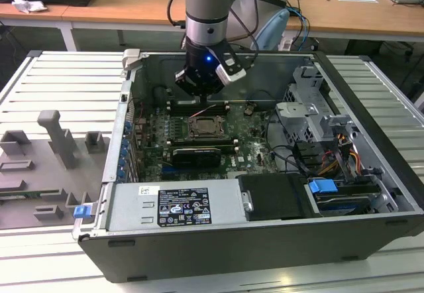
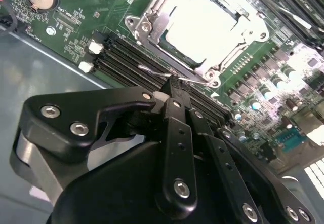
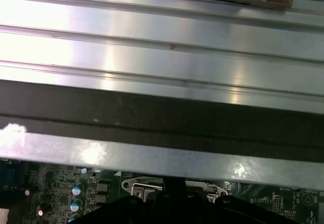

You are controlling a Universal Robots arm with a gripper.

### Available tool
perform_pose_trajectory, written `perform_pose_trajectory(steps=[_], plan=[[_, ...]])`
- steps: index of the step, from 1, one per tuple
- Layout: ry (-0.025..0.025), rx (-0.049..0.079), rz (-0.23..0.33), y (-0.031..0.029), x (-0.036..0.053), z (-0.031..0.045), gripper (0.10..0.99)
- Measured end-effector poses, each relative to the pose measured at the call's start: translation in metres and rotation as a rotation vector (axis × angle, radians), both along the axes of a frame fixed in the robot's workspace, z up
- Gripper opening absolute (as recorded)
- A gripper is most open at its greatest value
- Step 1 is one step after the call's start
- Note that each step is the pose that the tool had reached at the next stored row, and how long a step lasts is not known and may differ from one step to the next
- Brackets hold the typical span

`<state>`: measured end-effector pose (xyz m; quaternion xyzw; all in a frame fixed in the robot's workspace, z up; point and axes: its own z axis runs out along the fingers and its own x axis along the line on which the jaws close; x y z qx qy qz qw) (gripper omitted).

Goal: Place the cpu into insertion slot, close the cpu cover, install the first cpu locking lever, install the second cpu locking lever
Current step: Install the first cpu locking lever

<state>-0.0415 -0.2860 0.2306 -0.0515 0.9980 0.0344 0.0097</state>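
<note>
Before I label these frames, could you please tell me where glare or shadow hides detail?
Second wrist view: glare whitens the centre of the cpu cover, while the gripper is a dark foreground mass. First wrist view: bright reflections streak the ribbed metal surface; the circuit board sits in shadow. Exterior view: even light, no strong glare.

We see a robotics lab: a robot arm (image 1: 207, 8) reaches into an opened computer case (image 1: 232, 253) on a ribbed metal bench (image 1: 59, 81), with grey fixtures (image 1: 56, 134) alongside and wooden desks (image 1: 358, 14) behind.
</note>
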Motion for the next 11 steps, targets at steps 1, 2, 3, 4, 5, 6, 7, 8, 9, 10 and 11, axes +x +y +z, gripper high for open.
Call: perform_pose_trajectory(steps=[1,2,3,4,5,6,7,8,9,10,11], plan=[[-0.0001,0.000,0.000,0.0001,0.0000,-0.0008,0.106],[-0.0004,0.001,0.000,0.0001,0.0002,-0.0020,0.106],[-0.0006,0.001,0.000,0.0001,0.0003,-0.0028,0.106],[-0.0013,0.001,0.000,0.0001,0.0004,-0.0038,0.106],[-0.0017,0.001,0.000,0.0001,0.0010,-0.0046,0.106],[-0.0018,0.001,0.000,0.0001,0.0017,-0.0051,0.106],[-0.0020,0.001,0.000,0.0001,0.0022,-0.0056,0.106],[-0.0021,0.001,0.000,0.0001,0.0029,-0.0060,0.106],[-0.0021,0.001,0.000,0.0001,0.0038,-0.0064,0.106],[-0.0021,0.001,0.000,0.0001,0.0044,-0.0068,0.106],[-0.0021,0.001,0.000,0.0001,0.0060,-0.0073,0.106]])
